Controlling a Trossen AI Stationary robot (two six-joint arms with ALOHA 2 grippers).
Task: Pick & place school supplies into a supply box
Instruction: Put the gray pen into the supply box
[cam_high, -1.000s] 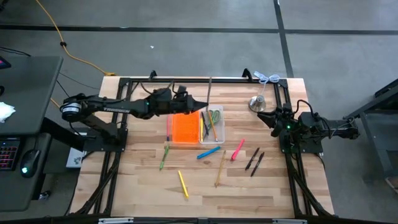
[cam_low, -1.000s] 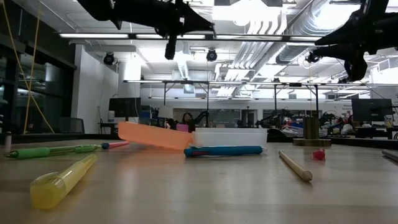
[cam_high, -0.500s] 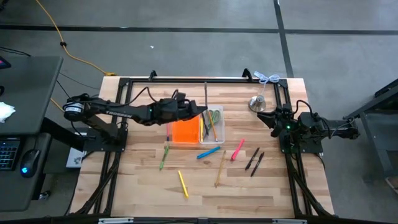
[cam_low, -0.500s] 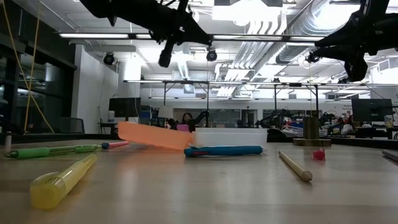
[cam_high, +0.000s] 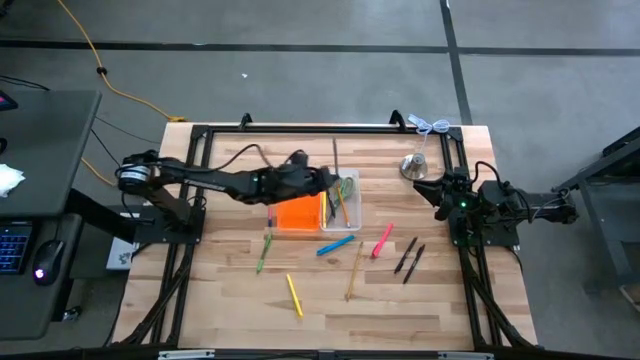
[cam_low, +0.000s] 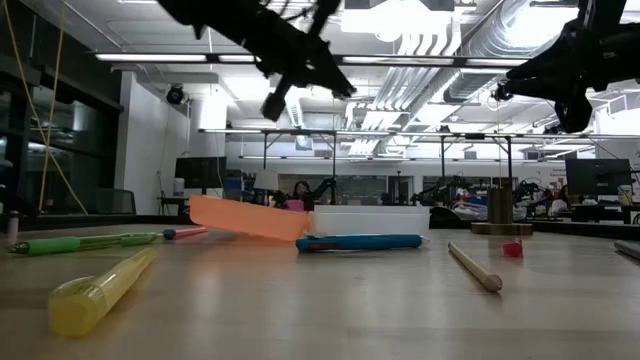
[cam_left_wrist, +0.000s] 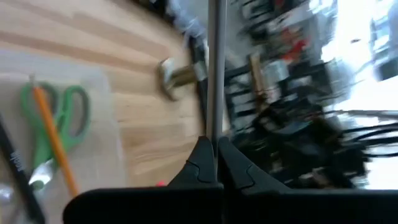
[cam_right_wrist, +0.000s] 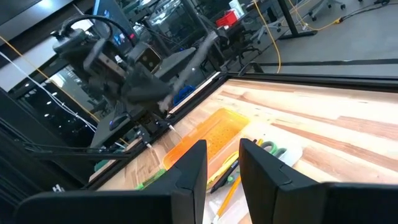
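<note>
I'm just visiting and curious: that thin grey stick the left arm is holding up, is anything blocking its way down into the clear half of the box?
Nothing visible does. The left gripper, shut on the grey pencil, hangs above the supply box. The clear tray below is open-topped, holding scissors, pencils and a black pen.

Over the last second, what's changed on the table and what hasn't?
The left gripper, shut on a thin grey pencil, has lowered it a little above the clear tray. Nothing was let go. The right gripper waits by the bell, and the box and the loose pens lie as they were.
</note>
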